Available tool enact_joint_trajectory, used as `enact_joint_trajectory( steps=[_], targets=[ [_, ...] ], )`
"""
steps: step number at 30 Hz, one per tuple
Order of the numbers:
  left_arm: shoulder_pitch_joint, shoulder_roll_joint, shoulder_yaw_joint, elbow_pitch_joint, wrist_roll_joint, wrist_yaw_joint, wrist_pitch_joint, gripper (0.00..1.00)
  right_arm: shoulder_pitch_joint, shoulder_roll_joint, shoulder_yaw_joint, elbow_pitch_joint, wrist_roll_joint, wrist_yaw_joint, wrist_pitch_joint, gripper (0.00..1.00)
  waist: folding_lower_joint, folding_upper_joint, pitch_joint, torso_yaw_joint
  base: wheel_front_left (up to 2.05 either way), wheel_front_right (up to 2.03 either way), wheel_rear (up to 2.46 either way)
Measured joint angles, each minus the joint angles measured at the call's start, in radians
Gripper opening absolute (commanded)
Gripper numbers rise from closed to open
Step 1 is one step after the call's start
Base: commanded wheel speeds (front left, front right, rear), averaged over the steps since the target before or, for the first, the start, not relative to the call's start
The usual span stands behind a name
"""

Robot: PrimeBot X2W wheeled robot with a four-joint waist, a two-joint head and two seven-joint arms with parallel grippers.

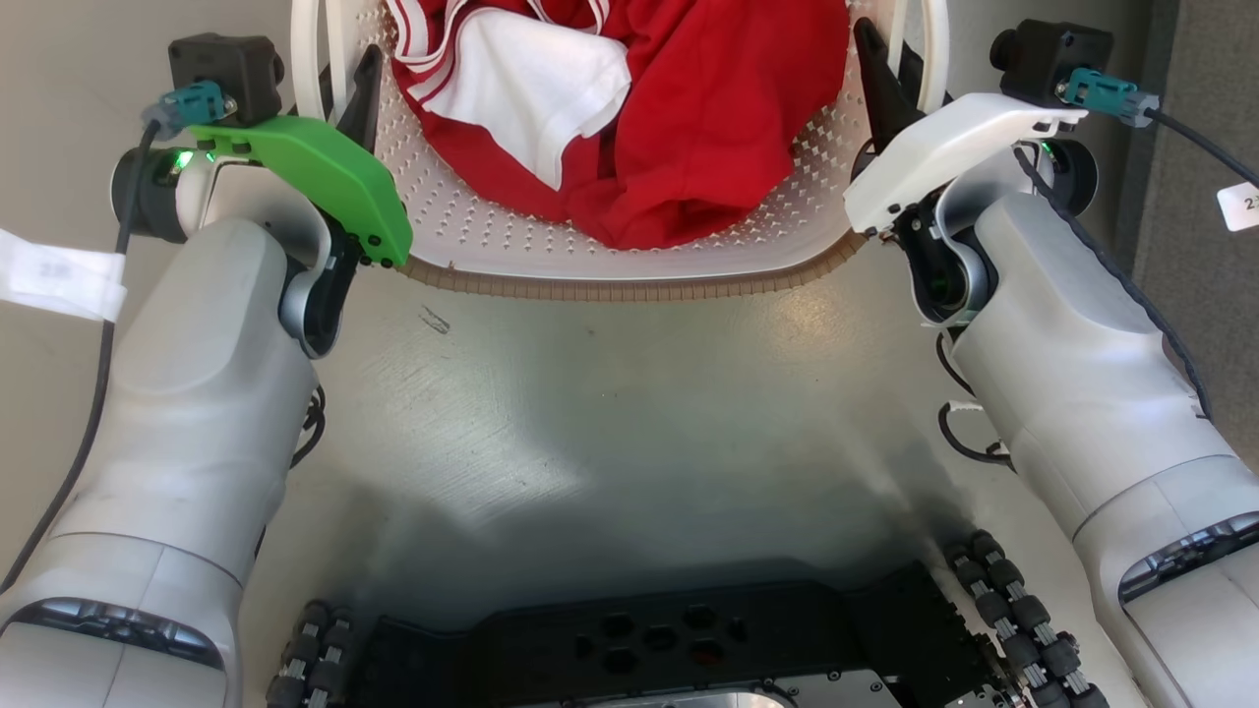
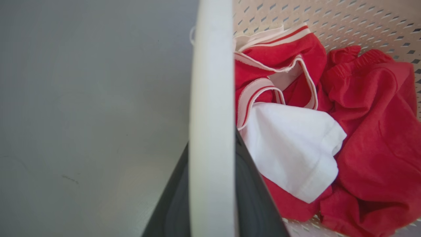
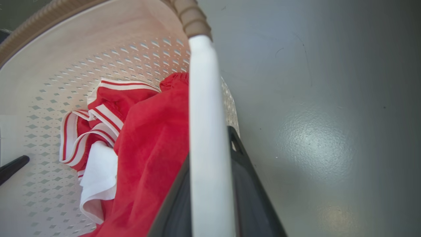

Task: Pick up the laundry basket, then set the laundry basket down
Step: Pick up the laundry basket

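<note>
The laundry basket [image 1: 472, 231], cream and perforated with a brown woven-look rim [image 1: 629, 287], sits at the top of the head view between my two arms. It holds red clothes [image 1: 708, 118] and a white cloth [image 1: 536, 93]. My left gripper [image 1: 351, 74] is shut on the left white loop handle [image 2: 210, 98], with a dark finger [image 2: 256, 204] on either side of it. My right gripper [image 1: 890, 64] is shut on the right handle [image 3: 202, 98] in the same way. I cannot tell whether the basket's bottom touches the floor.
Smooth grey floor [image 1: 590, 423] lies all around the basket. My black wheeled base [image 1: 639, 639] is at the bottom of the head view. A darker strip [image 1: 1200, 256] runs along the far right. Cables hang from both wrists.
</note>
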Motion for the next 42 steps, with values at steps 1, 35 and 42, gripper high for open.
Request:
enact_joint_trajectory(
  steps=[1,35,42],
  targets=[
    [-0.001,0.0,-0.006,0.006,-0.002,0.0,-0.006,0.0,-0.001,0.0,0.002,0.003,0.0,0.0,0.0,0.0,0.0,0.0,-0.002,0.0,0.0,0.0,0.0],
    [0.124,-0.033,-0.126,0.153,-0.187,0.0,0.012,0.0,0.084,0.017,0.153,0.17,0.108,0.035,0.044,0.0,0.0,0.0,-0.357,-0.013,0.0,0.0,0.0],
    [0.179,-0.039,-0.142,0.178,-0.223,0.0,0.047,0.0,0.124,0.022,0.183,0.193,0.134,0.037,0.08,0.0,0.0,0.0,-0.457,-0.021,0.0,0.0,0.0]
  ],
)
